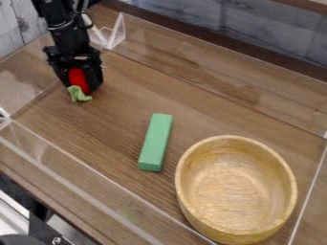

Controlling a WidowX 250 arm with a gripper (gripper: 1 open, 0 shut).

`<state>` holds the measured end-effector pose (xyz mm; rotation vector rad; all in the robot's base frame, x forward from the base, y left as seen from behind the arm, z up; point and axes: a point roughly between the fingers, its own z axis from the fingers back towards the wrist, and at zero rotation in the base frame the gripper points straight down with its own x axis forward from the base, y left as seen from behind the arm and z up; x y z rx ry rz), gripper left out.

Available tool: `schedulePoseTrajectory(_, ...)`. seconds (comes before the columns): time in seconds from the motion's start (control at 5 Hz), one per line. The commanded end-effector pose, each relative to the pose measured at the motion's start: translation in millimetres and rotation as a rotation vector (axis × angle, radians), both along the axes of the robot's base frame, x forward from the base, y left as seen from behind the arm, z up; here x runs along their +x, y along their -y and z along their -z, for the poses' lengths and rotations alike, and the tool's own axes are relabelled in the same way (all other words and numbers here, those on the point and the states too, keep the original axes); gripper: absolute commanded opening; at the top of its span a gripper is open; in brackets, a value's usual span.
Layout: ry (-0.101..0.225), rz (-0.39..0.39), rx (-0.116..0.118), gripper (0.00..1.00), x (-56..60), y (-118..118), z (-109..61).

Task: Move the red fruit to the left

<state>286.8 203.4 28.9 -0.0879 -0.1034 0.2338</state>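
Red and glossy, the toy fruit [83, 78] sits between the fingertips of the black gripper [80, 70] at the bench's [134, 191] far left corner, leafy green stem [78, 94] pointing toward the near side. From where I'm standing the fingers look closed on its sides, though I can't tell whether its underside touches the wood. I'd guess it's light and hollow, firm rather than squashy, with a shiny skin that could slip or roll if let go unevenly. Best hold is across the fat middle of the red body, leaving the floppy-looking leaves alone. The green block [156, 143] and the wooden bowl [236, 189], toward the near right corner, are well apart from it. The lowering seems nearly done; a low, gentle release should suit.
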Motion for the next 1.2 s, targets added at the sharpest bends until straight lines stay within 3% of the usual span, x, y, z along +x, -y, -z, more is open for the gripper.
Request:
schedulePoseTrajectory(0.0,0.041,-0.025,0.024,0.0,2.7,0.2,-21.2)
schedulePoseTrajectory(0.4,0.039,0.074,0.006,0.0,8.2,7.2,-17.8)
schedulePoseTrajectory(0.8,0.036,-0.021,-0.008,0.0,4.6,10.7,-25.6)
schedulePoseTrajectory(1.0,0.034,-0.022,-0.015,0.0,7.7,12.9,-27.2)
